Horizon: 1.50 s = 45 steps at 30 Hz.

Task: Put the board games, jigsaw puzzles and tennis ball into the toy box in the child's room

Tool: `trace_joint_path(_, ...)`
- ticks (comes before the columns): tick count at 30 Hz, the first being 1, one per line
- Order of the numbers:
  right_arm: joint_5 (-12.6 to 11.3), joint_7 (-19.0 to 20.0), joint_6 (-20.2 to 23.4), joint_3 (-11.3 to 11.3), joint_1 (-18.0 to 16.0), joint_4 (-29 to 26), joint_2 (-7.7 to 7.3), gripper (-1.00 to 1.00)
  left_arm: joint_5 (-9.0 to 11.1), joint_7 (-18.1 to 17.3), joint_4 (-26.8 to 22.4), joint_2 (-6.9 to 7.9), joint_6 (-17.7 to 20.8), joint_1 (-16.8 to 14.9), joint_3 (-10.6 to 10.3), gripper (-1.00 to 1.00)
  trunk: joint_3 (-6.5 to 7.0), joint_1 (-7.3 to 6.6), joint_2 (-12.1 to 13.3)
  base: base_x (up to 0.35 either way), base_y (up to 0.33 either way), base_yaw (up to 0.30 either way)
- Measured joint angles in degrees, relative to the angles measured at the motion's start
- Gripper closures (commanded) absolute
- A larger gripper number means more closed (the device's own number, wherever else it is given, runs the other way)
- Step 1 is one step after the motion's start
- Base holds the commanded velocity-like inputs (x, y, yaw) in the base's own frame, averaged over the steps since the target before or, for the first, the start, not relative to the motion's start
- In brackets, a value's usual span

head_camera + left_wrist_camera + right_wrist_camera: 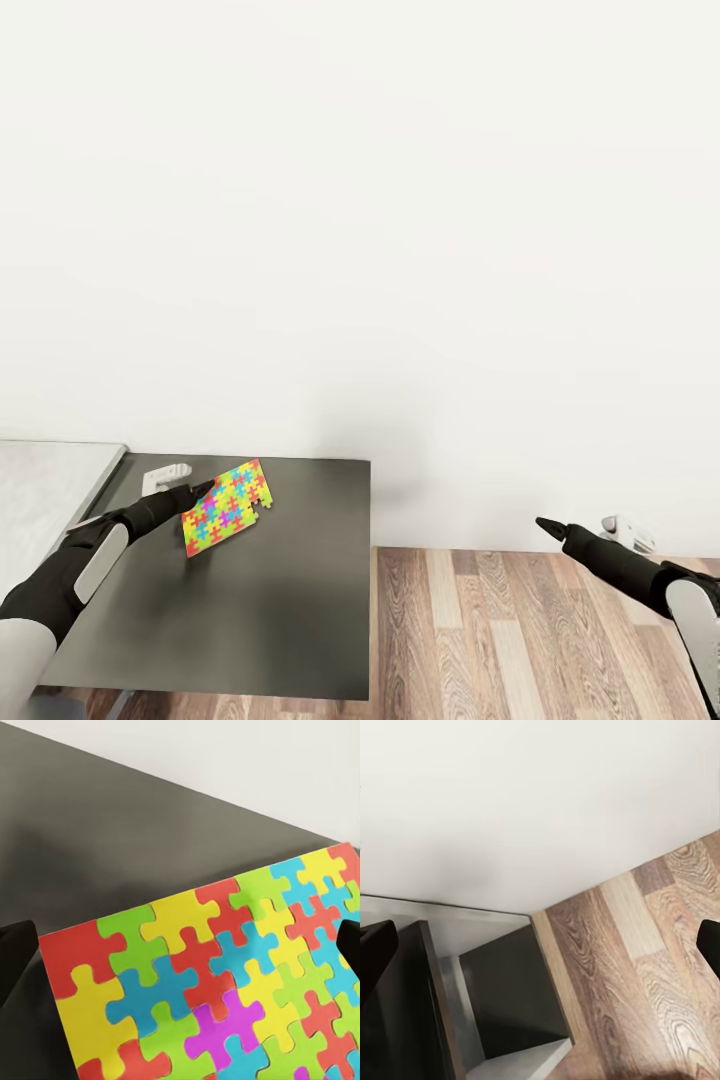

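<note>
One jigsaw puzzle [228,506] shows, a single sheet of red, yellow, green, blue and pink interlocking pieces, at about seven o'clock in the head view. Two grippers are counted: the left gripper [199,491] at eight o'clock and the right gripper [545,525] at four o'clock. There is one dark tabletop [290,620], one pale grey surface [45,490] and one white wall [360,220].

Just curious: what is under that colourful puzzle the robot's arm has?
Under the puzzle, held up by the left gripper, lies a dark tabletop, bare where it shows. The patch directly below the sheet is covered, so I cannot tell what is there.
</note>
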Motion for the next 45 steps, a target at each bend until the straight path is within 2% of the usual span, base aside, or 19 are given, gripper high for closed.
trace_joint_path(17, -0.4, 0.1, 0.2, 0.4, -0.2, 0.1, -0.09, -1.0, -0.1, -0.1, 0.0, 0.0, 0.0, 0.0, 0.1, -1.0, -0.1, 0.0, 0.0, 0.0, 0.0, 0.0)
trace_joint_path(45, -0.2, 0.1, 0.4, 0.6, -0.2, -0.2, 0.0, -1.0, -0.1, 0.0, 0.0, 0.0, -0.1, 0.0, 0.2, -1.0, -2.52, 0.0, 0.0, 0.0, 0.0, 0.0)
